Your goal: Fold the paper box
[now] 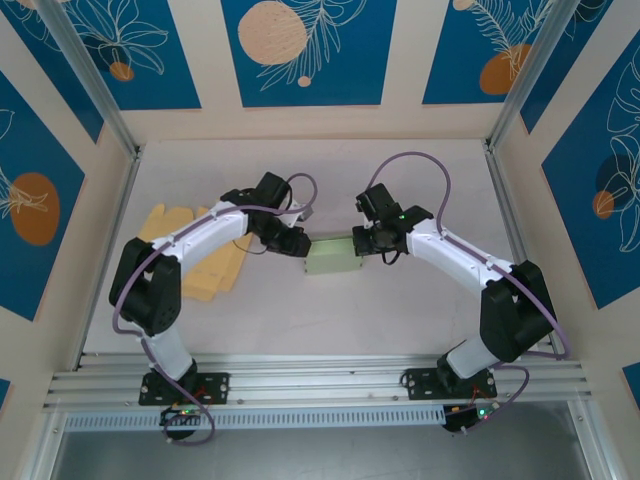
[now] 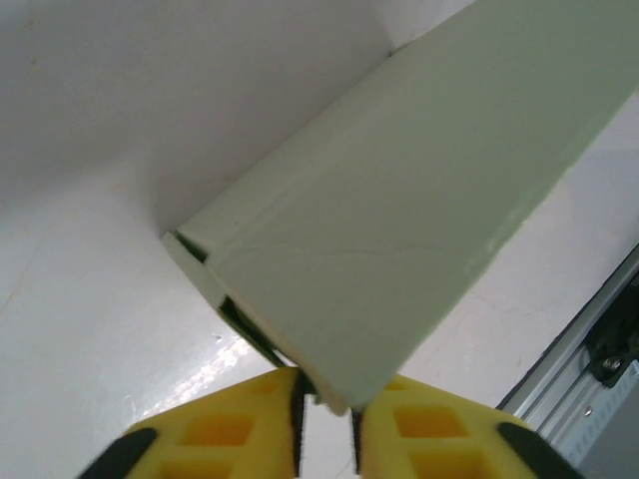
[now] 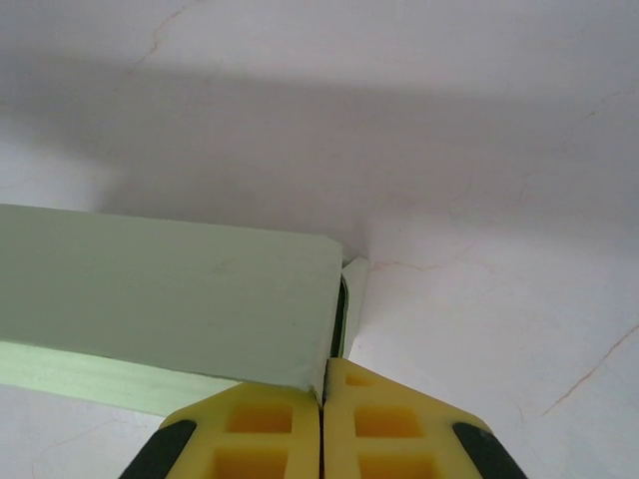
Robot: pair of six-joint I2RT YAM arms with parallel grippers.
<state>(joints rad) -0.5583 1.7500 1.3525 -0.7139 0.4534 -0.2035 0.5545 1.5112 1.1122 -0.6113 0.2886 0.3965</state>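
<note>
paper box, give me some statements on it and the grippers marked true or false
1. The paper box lies between the two grippers. True.
2. The box is bright red. False: it is pale green.
3. The left gripper is at a corner of the box. True.
4. The right gripper is wide open. False: its fingers are closed together at the box's end.
5. The yellow sheets lie right of the box. False: they lie left of it.

- flat yellow sheets (image 1: 212,275) lie on the table at 9 o'clock;
- white table (image 1: 400,310) has thin cracks;
- metal rail (image 1: 320,385) runs along 6 o'clock;
- blue wall panel (image 1: 300,50) with an orange circle at 12 o'clock
</note>
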